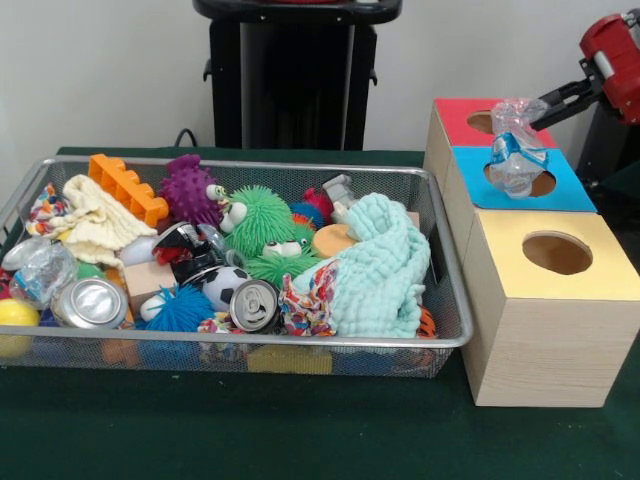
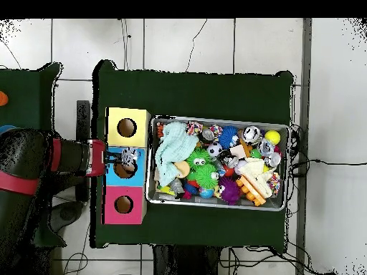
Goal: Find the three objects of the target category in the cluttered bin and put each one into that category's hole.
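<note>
Nearest the camera, the yellow-topped box (image 1: 545,310) is seen at the front of a row of three, with the blue-topped box (image 1: 520,180) behind it and the red-topped box (image 1: 465,120) farthest back. Over the blue-topped box's round opening, a clear plastic bottle with a blue label (image 1: 516,150) is held clamped by the gripper (image 1: 545,103), which is closed around it at the end of the red and black arm. The red box's hole (image 1: 481,122) is left just behind the bottle. Beside the boxes, the wire mesh bin (image 1: 455,330) is filled with clutter; a second crumpled clear bottle (image 1: 40,268) is seen at its left end, near a silver can (image 1: 90,302)
</note>
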Robot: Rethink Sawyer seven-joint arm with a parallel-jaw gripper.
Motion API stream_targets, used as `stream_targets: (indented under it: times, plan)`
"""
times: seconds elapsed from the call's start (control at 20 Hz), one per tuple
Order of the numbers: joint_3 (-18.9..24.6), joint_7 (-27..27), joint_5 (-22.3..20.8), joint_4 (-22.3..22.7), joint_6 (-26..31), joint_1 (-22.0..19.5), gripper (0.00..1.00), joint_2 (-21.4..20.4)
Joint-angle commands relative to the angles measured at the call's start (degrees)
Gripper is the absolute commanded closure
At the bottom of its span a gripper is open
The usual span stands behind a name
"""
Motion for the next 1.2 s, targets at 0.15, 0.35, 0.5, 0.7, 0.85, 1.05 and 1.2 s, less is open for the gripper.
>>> stream_targets:
  times: [0.15,0.35,0.5,0.7,0.85,1.05,1.2]
  plan:
    - [0.84,18.81,2.84,-7.43,6.70,-2.99,1.00,3.45]
    - [0.38,19.57,3.17,-8.51,7.75,-3.12,1.00,3.95]
    - [0.71,19.26,3.04,-7.73,8.28,-2.56,1.00,2.96]
    - [1.04,19.88,3.46,-7.30,8.89,-1.96,1.00,2.14]
    - [1.10,20.51,3.98,-7.53,9.34,-1.79,1.00,2.03]
    - [1.30,20.22,4.05,-6.35,8.84,-1.26,1.00,1.11]
    - [1.69,18.96,3.75,-4.96,8.66,-0.86,1.00,-0.41]
